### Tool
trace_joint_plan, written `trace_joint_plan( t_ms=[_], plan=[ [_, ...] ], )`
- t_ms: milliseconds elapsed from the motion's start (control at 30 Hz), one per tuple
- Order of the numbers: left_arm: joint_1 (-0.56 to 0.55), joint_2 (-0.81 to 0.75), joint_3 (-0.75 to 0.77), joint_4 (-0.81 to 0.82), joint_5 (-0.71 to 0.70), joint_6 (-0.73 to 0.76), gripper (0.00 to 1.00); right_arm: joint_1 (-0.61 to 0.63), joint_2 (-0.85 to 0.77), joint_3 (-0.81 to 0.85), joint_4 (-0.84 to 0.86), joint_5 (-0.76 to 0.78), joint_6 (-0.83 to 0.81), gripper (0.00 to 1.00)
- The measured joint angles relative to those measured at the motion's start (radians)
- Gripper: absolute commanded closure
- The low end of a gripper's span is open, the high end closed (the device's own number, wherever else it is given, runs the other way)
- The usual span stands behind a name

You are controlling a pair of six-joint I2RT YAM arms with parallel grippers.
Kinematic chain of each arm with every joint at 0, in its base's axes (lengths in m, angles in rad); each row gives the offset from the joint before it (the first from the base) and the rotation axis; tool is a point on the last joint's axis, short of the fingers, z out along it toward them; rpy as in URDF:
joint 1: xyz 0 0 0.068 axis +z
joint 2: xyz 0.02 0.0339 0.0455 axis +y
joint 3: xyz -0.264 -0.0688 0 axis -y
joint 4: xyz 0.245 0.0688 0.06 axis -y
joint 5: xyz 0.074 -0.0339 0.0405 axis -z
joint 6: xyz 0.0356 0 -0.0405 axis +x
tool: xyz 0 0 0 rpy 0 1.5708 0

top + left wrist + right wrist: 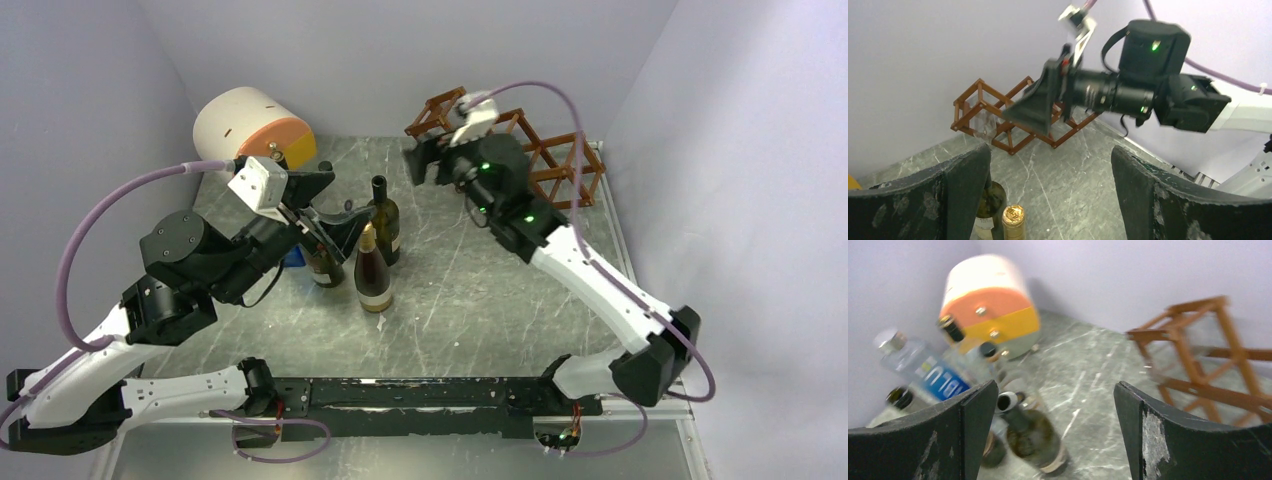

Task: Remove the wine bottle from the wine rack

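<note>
The reddish-brown wine rack point(545, 155) stands at the back right against the wall; it also shows in the left wrist view point(998, 117) and the right wrist view point(1198, 350). I see no wine bottle clearly in its cubbies; only a faint glassy shape point(984, 125) shows in a left cubby. My right gripper point(432, 155) is open and empty in the air just left of the rack, jaws wide in its own view point(1055, 387). My left gripper point(335, 205) is open and empty above the standing bottles point(1050, 155).
Three bottles stand mid-table: a dark one point(385, 225), a gold-foil one point(372, 270) and one partly under my left gripper point(322, 262). A white-and-orange cylinder point(250, 125) lies at the back left. A blue-labelled clear bottle point(930, 370) shows near them.
</note>
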Motion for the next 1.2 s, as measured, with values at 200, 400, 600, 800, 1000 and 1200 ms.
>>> trace_joint_plan(
  t_ms=[200,400,600,800,1000,1200],
  plan=[
    [0.0,0.001,0.0,0.0,0.001,0.0,0.07,-0.261,-0.117,-0.096,-0.051,-0.003,0.142,0.2],
    [0.0,0.007,0.0,0.0,0.004,-0.002,0.07,-0.438,-0.051,-0.248,-0.07,-0.057,0.199,0.31],
    [0.0,0.01,-0.007,0.0,0.012,-0.012,0.07,-0.547,0.105,-0.261,-0.058,-0.096,0.212,0.34],
    [0.0,0.018,-0.012,-0.001,0.016,-0.016,0.07,-0.66,0.178,-0.269,-0.01,-0.079,0.218,0.35],
    [0.0,0.014,-0.017,-0.002,0.021,-0.024,0.07,-0.743,0.203,-0.276,0.033,-0.052,0.201,0.36],
    [0.0,0.0,-0.034,-0.003,0.023,-0.027,0.07,-0.755,0.2,-0.272,0.031,-0.065,0.187,0.32]
  ],
)
